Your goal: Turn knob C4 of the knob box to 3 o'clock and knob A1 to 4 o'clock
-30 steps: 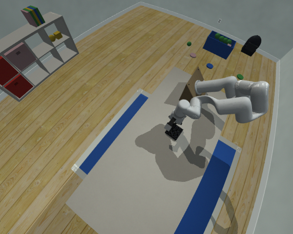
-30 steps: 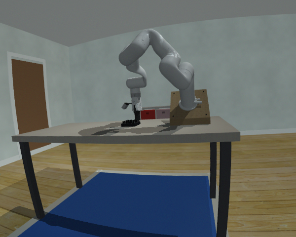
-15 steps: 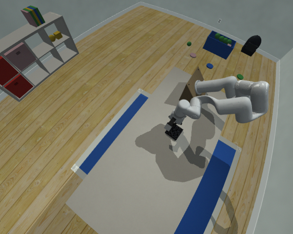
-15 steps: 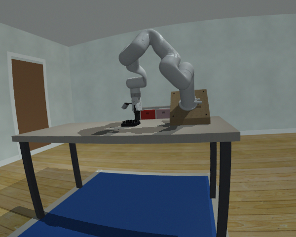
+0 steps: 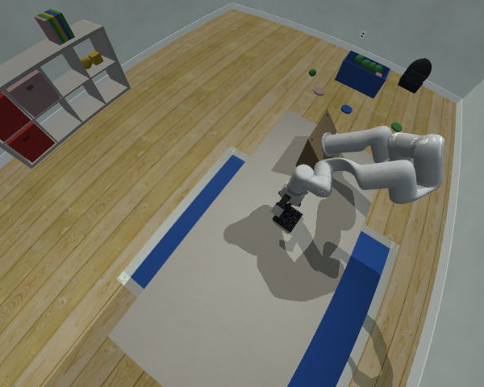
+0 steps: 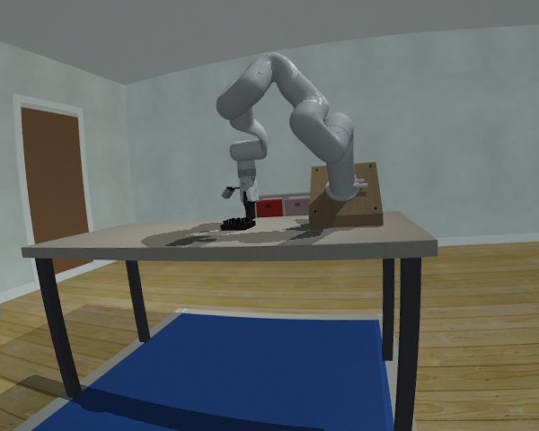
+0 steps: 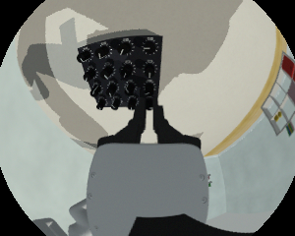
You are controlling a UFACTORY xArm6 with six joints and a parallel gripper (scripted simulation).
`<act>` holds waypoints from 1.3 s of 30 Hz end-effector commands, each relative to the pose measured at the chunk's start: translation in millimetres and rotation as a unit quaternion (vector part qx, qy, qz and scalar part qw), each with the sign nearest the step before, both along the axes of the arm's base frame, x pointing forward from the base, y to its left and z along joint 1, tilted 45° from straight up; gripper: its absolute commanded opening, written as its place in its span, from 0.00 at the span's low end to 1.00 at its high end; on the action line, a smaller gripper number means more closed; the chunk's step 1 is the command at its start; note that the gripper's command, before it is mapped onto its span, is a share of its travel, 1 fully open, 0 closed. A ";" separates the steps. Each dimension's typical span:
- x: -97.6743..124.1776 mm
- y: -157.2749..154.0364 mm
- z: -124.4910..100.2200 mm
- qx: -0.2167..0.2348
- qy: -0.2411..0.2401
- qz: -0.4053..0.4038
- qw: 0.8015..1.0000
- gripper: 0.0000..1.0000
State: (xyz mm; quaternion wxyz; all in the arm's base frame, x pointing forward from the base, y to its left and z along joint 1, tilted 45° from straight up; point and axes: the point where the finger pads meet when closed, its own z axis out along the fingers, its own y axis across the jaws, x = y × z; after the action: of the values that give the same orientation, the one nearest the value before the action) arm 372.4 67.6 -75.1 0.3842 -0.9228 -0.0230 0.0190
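Observation:
The black knob box (image 5: 286,219) (image 6: 237,225) (image 7: 157,59) stands on the table. In the wrist view the printed names lie above their knobs, so the front is at the top and row A at the bottom. My gripper (image 6: 250,217) (image 7: 148,104) points down at the rear corner, shut on knob A1 (image 7: 148,102), at the bottom right. The fingers partly hide that knob and its line. Knob C4 (image 7: 90,73) is in the left column, second row from the top, away from the fingers; its line is too small to read surely. The socket is not visible.
The pale table (image 5: 209,308) (image 6: 167,251) carries the box. A tilted wooden board (image 5: 306,156) (image 6: 321,199) stands at the arm's base. Neighbouring knobs, such as A2 (image 7: 132,102) and B1 (image 7: 148,88), are close to the fingers. Shadows of the arm lie over the table.

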 end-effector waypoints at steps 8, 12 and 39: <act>1.2 -0.8 0.6 -0.001 0.004 -0.006 1.000 0.08; 1.2 -0.8 0.6 -0.001 0.011 -0.013 1.000 0.08; 1.2 -0.8 0.6 -0.010 0.126 -0.127 0.984 0.08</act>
State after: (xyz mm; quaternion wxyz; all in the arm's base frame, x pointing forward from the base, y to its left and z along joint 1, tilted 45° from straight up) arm 372.4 67.6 -75.2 0.3779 -0.9159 0.1135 0.0741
